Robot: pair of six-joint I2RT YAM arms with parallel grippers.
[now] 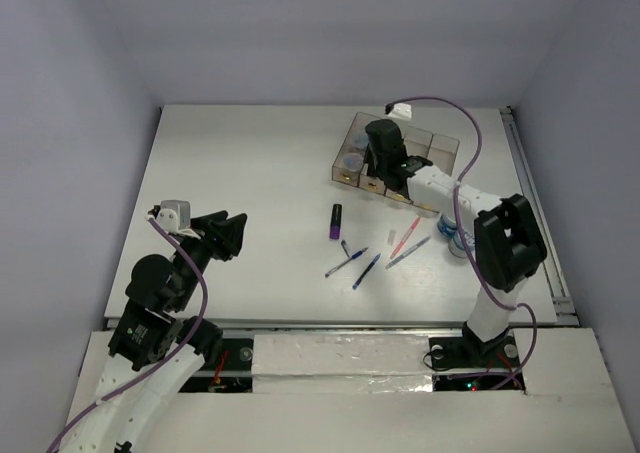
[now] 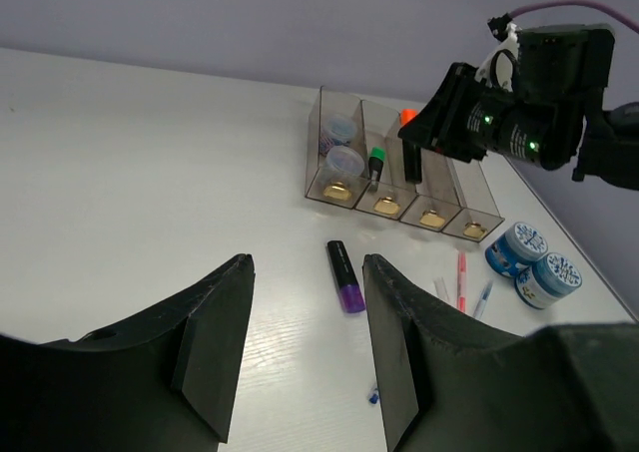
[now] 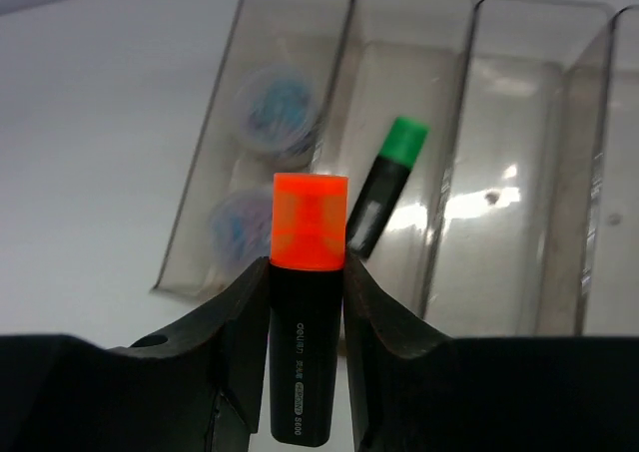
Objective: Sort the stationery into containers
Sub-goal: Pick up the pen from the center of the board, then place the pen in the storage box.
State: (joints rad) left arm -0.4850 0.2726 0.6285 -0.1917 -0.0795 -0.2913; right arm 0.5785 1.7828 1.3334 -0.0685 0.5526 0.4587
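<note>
Progress: roughly a third done, judging by what sits in the bins vs. what lies loose.

Done: containers (image 3: 519,123) sit at approx. 1 o'clock on the table. The end bin at their 9 o'clock side holds 2 rolls (image 3: 283,123), and the next bin holds the green marker (image 3: 391,178). The other two bins look bare.

In hand: right gripper (image 3: 308,270) hovers over the containers, fingers pinching the orange marker (image 3: 310,213) by its black barrel, cap pointing away from the wrist. It prob. goes in w/ the green one, but I can't tell which bin it hangs over.

Left to do:
- purple marker (image 1: 336,221), lying near table centre
- several pens (image 1: 366,270), scattered at 4–5 o'clock of that marker
- 2 loose rolls (image 2: 519,242), at the 3 o'clock edge by the right arm's elbow

Left gripper (image 2: 305,272) is at approx. 8 o'clock, fingers spread wide w/ nothing between them, well apart from all the stationery.
</note>
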